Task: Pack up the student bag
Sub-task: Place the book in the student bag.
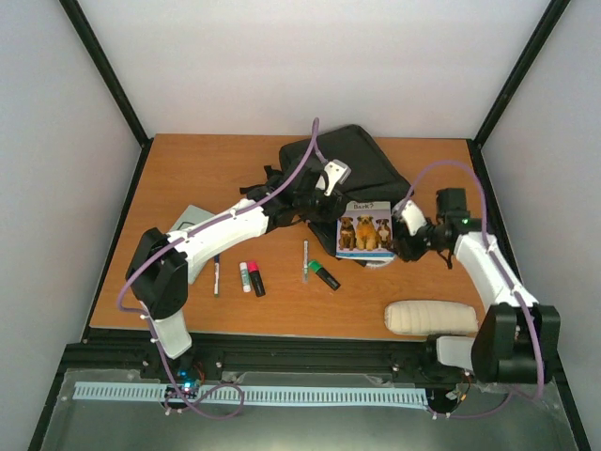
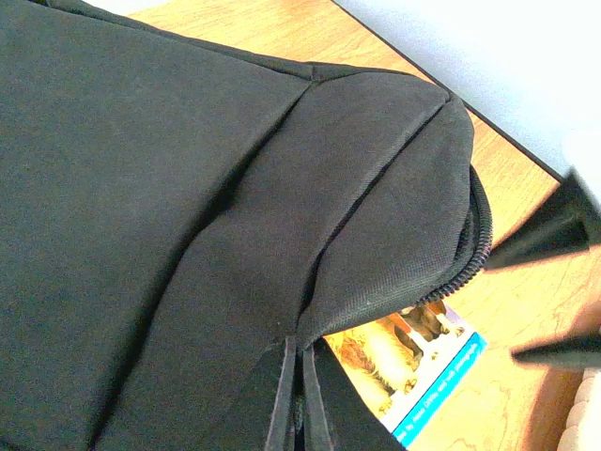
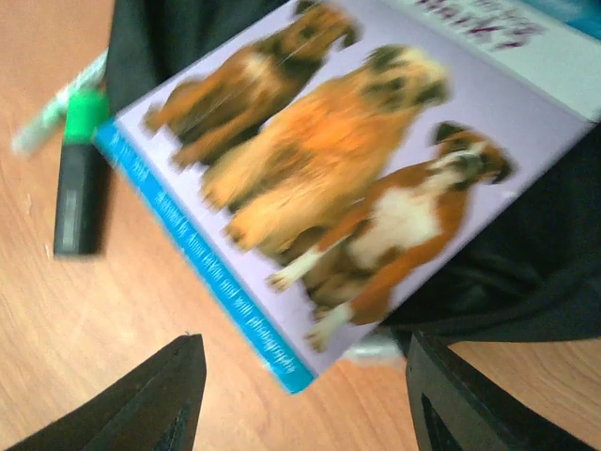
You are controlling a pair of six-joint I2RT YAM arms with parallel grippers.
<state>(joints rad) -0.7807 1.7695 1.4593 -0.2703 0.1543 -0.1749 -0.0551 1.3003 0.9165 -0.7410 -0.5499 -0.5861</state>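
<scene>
**A:** Where is the student bag (image 1: pixel 371 155)?

**B:** At the far edge of the wooden surface (image 1: pixel 188 169), a little right of the middle. It's black and slumped, and its zip mouth gapes on the near side.

**A:** And that book (image 1: pixel 364 230) with the three dogs on the cover?

**B:** It's propped against the bag's near side, cover up. The left wrist view shows one end of it under the lip of the open zip.

**A:** What's the pale roll?

**B:** That's a cream pouch (image 1: pixel 432 318), by the near edge towards the right corner, well apart from the bag. Over on the left, a grey-green notebook (image 1: pixel 191 218) peeks out from under the left arm.

**A:** Are the arms holding anything?

**B:** The left pincer (image 2: pixel 535 296) is at the bag, by the zip, and it's clenched. Whether it has any fabric in it I cannot tell. The right pincer (image 3: pixel 305 385) is released, fingers wide apart. The book's corner lies just ahead of them, not gripped.

**A:** And the small bits?

**B:** They're around the middle, between the bag and the near edge. A highlighter (image 1: pixel 326 274) with a green cap lies just beside the book, and a white pen (image 1: pixel 306 260) lies near it. Further left, a black marker (image 1: pixel 256 281) with a red cap sits just beside a white glue stick. A dark pen (image 1: pixel 216 275) lies farthest left.
</scene>
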